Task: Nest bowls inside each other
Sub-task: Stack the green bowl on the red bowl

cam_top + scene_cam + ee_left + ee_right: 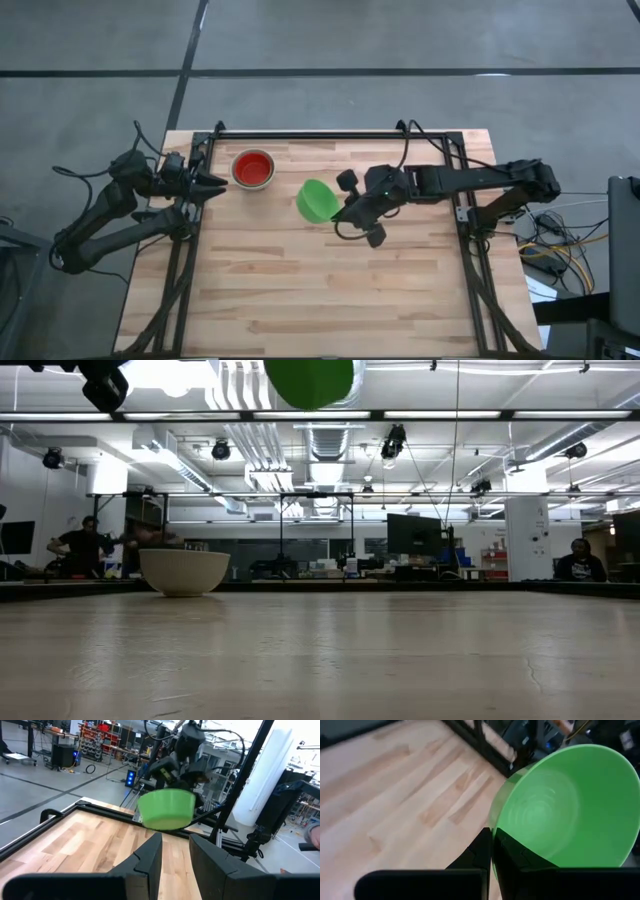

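Holding a green bowl (318,200) by its rim, the right gripper (349,210) hangs well above the middle of the table (330,290), its two fingers pinched tight on the thin wall, one inside and one outside, as the right wrist view shows; the bowl is tilted, its mouth turned partly sideways, and in the low view it floats near the top of the picture, clear of the wood; the stack it presumably belongs in, which shows a red bowl (253,168) on top with a pale whitish outside in the low view, sits near the far left of the table, apart from the carried bowl; how many bowls are nested there I cannot tell; the left gripper (215,184) waits just beside that stack, fingers parted and empty; the risks, as I judge them: a pinch on one edge of smooth plastic may let the bowl swing or slip during travel; a tilted release could leave it perched crooked on the red rim instead of seated; coming in too low might knock the light stack sideways; and the path to the stack ends close to the waiting left fingers, so a collision there seems possible.
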### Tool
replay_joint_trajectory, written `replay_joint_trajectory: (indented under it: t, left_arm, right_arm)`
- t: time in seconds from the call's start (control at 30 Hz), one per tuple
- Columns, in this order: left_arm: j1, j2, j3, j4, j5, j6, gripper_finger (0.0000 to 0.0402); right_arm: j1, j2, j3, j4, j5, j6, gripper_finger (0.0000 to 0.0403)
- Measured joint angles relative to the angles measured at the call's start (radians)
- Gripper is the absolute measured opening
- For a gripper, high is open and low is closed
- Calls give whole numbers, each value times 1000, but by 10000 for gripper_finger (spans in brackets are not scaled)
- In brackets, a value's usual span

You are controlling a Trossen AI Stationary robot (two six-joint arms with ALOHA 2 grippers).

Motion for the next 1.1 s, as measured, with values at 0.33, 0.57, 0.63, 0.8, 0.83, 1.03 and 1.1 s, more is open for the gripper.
replay_joint_trajectory:
  t: [0.33, 0.57, 0.63, 0.8, 0.83, 1.03, 1.1]
  left_arm:
    - [0, 0, 0, 0, 0, 0, 103]
    - [0, 0, 0, 0, 0, 0, 103]
    - [0, 0, 0, 0, 0, 0, 103]
    - [0, 0, 0, 0, 0, 0, 103]
    - [0, 0, 0, 0, 0, 0, 103]
    - [0, 0, 0, 0, 0, 0, 103]
    - [0, 0, 0, 0, 0, 0, 103]
  right_arm:
    - [4, -2, 18, 24, -1, 61, 8]
    - [4, 1, 18, 39, 5, 43, 8]
    - [4, 1, 18, 40, 5, 26, 8]
    - [4, 15, 18, 91, 5, 2, 8]
    - [4, 19, 18, 90, 5, 2, 8]
    - [7, 54, 17, 109, 0, -2, 8]
    - [8, 64, 17, 127, 0, -14, 8]
